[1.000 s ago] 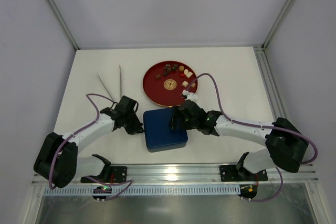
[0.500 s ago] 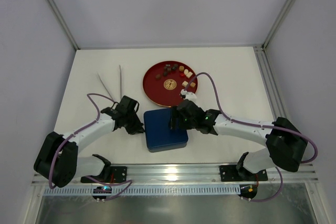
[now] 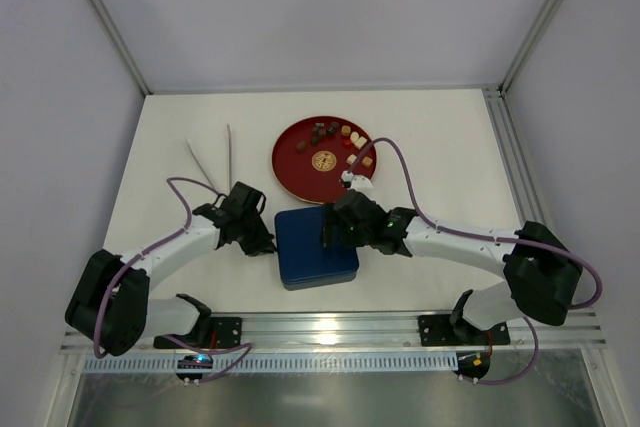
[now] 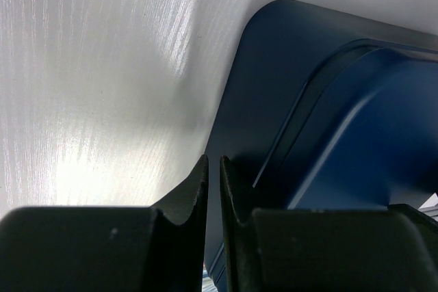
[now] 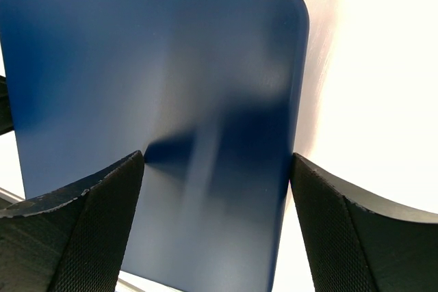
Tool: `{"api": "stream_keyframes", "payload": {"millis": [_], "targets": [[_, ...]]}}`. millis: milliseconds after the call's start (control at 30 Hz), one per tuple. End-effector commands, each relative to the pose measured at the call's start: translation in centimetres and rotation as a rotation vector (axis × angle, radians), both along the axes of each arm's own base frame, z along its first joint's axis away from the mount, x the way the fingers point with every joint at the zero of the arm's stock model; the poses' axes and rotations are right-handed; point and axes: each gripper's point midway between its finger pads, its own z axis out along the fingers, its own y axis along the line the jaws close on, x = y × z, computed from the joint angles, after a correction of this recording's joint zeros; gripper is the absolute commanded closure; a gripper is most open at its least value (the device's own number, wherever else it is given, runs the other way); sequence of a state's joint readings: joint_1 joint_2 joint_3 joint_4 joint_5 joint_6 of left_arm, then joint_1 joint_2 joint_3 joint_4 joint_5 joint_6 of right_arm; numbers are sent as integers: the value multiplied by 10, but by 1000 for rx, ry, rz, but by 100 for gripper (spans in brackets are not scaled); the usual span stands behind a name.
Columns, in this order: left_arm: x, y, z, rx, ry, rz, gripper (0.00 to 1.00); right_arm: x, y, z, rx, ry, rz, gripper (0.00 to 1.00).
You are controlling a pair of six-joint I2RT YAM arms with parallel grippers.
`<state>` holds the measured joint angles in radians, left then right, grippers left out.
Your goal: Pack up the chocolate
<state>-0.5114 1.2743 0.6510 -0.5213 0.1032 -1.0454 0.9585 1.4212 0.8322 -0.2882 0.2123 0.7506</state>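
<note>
The chocolate [image 3: 340,135] is several tiny dark brown, cream and reddish pieces along the far right rim of a red plate [image 3: 290,172], which has a gold emblem [image 3: 324,160] at its centre. A dark blue square lid [image 3: 310,257] lies in front of the plate. My left gripper [image 3: 265,242] is at the lid's left edge; in the left wrist view it [image 4: 213,162] is shut with only a thin slit, beside the blue lid [image 4: 356,100]. My right gripper [image 3: 333,232] is open over the lid's far right part; in the right wrist view it [image 5: 217,156] is wide open above the lid [image 5: 157,66].
Two thin pale sticks [image 3: 212,162] lie on the white table [image 3: 440,147] to the left of the plate. Metal frame posts and white walls bound the back and sides. A rail runs along the near edge [image 3: 330,325].
My right gripper has opened slightly wider over the blue lid. The left arm, the plate and the chocolate have not visibly moved.
</note>
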Motion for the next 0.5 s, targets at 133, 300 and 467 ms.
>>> {"api": "stream_keyframes", "payload": {"millis": [133,300,467], "targets": [[19,-23,24,-95,-72,-13,90,10,31,33,91,-66,37,13],[19,-24,24,-96,-70,-15,90,9,30,32,62,-71,41,12],[20,-25,24,-94,-69,-17,90,8,30,30,53,-70,44,7]]}}
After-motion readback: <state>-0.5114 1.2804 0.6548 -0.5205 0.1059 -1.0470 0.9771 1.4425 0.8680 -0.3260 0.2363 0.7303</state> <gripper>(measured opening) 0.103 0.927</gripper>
